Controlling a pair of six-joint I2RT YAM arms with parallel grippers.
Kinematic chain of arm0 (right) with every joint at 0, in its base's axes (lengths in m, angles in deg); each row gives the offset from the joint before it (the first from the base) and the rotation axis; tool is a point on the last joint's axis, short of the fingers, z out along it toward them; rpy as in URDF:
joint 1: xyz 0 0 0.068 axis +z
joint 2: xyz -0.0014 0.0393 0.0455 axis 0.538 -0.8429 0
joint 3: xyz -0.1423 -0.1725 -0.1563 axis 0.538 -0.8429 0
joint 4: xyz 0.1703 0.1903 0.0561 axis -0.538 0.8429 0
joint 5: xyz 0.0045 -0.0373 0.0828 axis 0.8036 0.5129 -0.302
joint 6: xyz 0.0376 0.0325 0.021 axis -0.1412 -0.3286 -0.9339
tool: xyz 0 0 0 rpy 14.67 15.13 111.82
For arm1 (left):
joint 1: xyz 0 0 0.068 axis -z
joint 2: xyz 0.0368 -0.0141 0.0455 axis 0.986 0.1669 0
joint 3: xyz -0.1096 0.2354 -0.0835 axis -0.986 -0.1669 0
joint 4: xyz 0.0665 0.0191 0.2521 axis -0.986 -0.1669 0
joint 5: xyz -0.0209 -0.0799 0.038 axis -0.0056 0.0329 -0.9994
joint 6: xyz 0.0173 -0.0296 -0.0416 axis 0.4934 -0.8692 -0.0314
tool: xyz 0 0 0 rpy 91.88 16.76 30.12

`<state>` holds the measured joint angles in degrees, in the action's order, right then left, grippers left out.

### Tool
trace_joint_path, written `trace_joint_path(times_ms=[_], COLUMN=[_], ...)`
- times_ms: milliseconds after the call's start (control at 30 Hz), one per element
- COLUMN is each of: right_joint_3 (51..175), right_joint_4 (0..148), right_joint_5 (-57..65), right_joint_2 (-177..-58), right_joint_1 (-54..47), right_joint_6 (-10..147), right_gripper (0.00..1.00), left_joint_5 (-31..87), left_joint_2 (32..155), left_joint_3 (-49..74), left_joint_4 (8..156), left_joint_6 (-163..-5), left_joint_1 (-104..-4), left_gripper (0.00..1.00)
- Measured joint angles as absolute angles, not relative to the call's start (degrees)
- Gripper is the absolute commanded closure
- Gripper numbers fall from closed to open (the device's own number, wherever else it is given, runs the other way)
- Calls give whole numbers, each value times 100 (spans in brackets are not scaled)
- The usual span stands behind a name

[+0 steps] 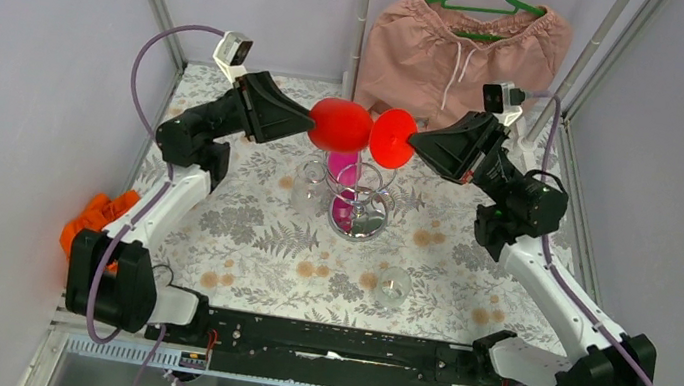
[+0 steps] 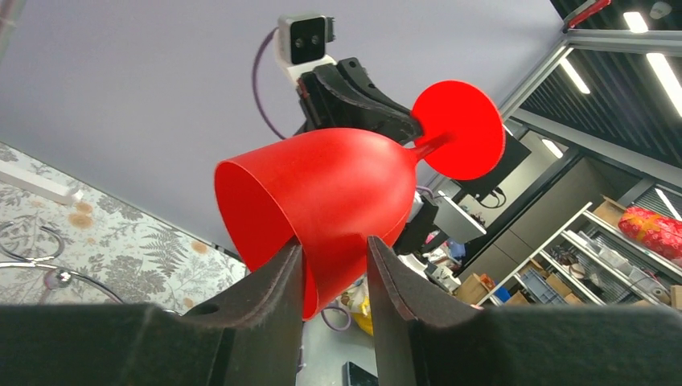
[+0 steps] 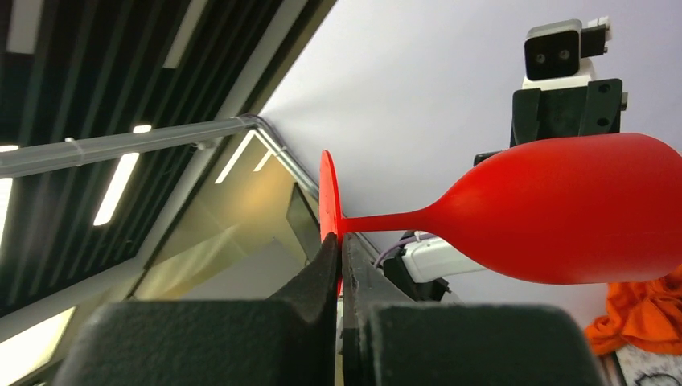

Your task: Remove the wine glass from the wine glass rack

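Where grey walls (image 1: 24, 57) enclose floral cloth (image 1: 252, 231), rack (image 1: 364, 222) stands.

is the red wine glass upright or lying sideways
Sideways: the red wine glass lies horizontal, off the wine glass rack, left hand closing on its bowl, right hand pinching its foot.

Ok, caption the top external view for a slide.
Left gripper closes on the red wine glass as right gripper holds it sideways over the chrome rack.

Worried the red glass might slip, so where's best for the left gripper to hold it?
Probably the bowl of the red wine glass, from the robot's left: it lies sideways, mouth toward the left gripper, and the right gripper pinches the flat foot.
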<state>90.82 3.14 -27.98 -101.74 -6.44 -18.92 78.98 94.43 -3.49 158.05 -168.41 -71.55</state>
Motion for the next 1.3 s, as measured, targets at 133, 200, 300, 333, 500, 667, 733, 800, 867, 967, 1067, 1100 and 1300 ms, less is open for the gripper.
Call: trace_joint_path(times_ms=[133, 200, 300, 333, 500, 667, 733, 800, 867, 967, 1067, 1100, 1300], right_joint_3=[8840, 8717, 8599, 8556, 8477, 8477, 8453, 8427, 8422, 8418, 8414, 8414, 8326], right_joint_4=[-714, -1094, -1341, -1389, -1601, -1724, -1665, -1612, -1606, -1547, -1435, -1378, -1308], right_joint_5=[-2660, -2548, -2422, -2380, -2291, -2194, -2129, -2085, -2079, -2046, -2065, -2100, -2262], right_joint_2=[-10526, -10725, -10968, -11024, -11156, -11173, -11204, -11232, -11232, -11232, -11232, -11232, -11108], right_joint_1=[-636, -633, -603, -592, -474, -371, -375, -373, -373, -373, -373, -373, -343], right_joint_6=[-2305, -2543, -2806, -2869, -3081, -3131, -3134, -3153, -3153, -3151, -3090, -3044, -2836], right_gripper=[100, 100, 100, 100, 100, 100, 100, 100, 100, 85, 61, 56, 38], left_joint_5=[7848, 7820, 7815, 7813, 7798, 7754, 7717, 7697, 7693, 7636, 7573, 7551, 7160], left_joint_2=[9190, 8991, 8628, 8501, 7977, 7640, 7529, 7426, 7341, 7242, 7096, 7057, 6910], left_joint_3=[-452, -484, -515, -517, -515, -489, -388, -270, -183, -65, 60, 99, 388], left_joint_4=[15831, 15814, 15678, 15580, 14946, 13733, 13318, 12949, 12542, 11950, 11333, 11178, 10050], left_joint_6=[-16974, -16978, -16919, -16869, -16445, -15645, -15378, -15114, -14856, -14493, -14139, -14045, -13376], left_joint_1=[-7131, -7102, -7011, -6982, -6834, -6635, -6602, -6571, -6563, -6541, -6528, -6517, -6512], left_gripper=[62, 63, 64, 64, 73, 87, 94, 100, 100, 100, 100, 100, 100])
